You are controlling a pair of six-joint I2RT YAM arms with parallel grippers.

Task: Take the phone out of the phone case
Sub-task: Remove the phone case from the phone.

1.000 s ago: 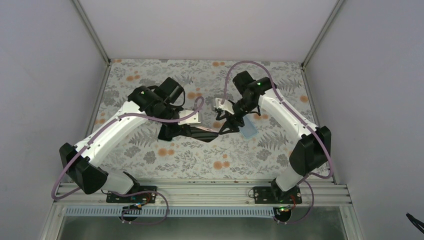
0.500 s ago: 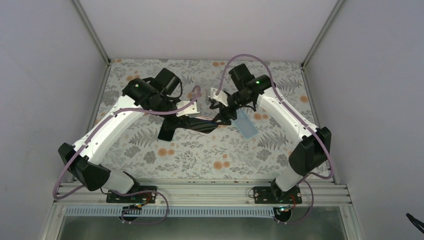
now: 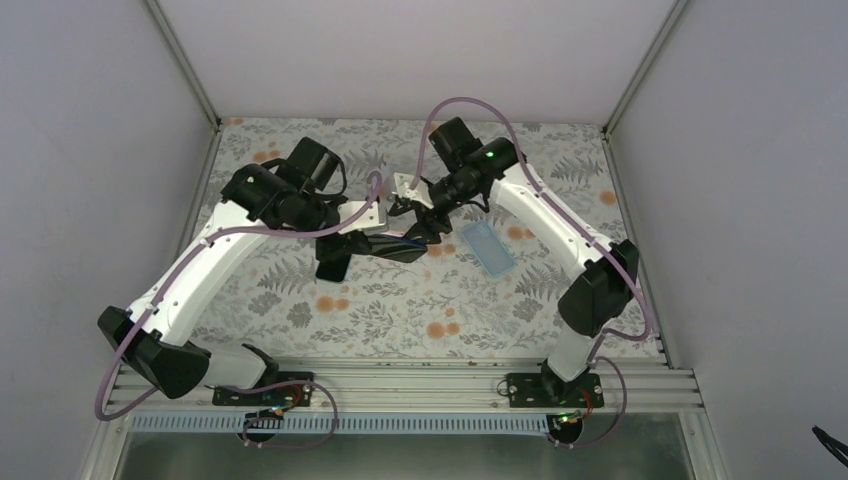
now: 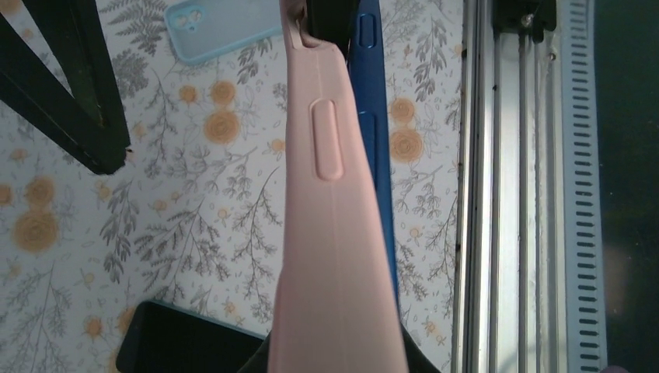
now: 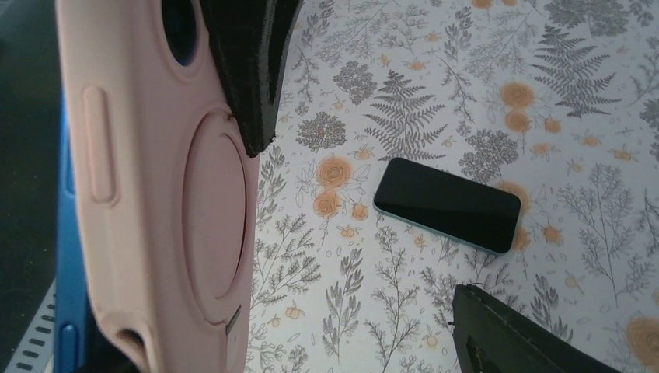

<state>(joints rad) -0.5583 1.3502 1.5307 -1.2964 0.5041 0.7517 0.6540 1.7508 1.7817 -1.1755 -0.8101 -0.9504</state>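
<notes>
Pink phone case is held edge-on, clear of the counter, roughly mid-surface and a little toward 12 o'clock in the top view.

Left pincer reaches in from 9 o'clock. Its jaws look clenched on one end of the case, though the tips barely show at the bottom of its wrist view. I take this grip as an anchor: lifted like this, both faces of the case can be reached.

Right pincer comes in from 2 o'clock, spread wide and grasping nothing. One finger lies on the back of the case beside the camera cutout. The other finger hangs well apart over the counter. The cutout is probably chosen because the phone's back is exposed there and can be pushed through.

Blue phone shows only as a strip along the case's side wall in both wrist views. It sits in the case. Cannot tell whether any corner has lifted.

On the counter, untouched: a dark phone at 8 o'clock of the held case, and a light-blue case at 3 o'clock.

Extraction not yet done. A push at the cutout could pop the phone loose with nothing beneath to catch it.
</notes>
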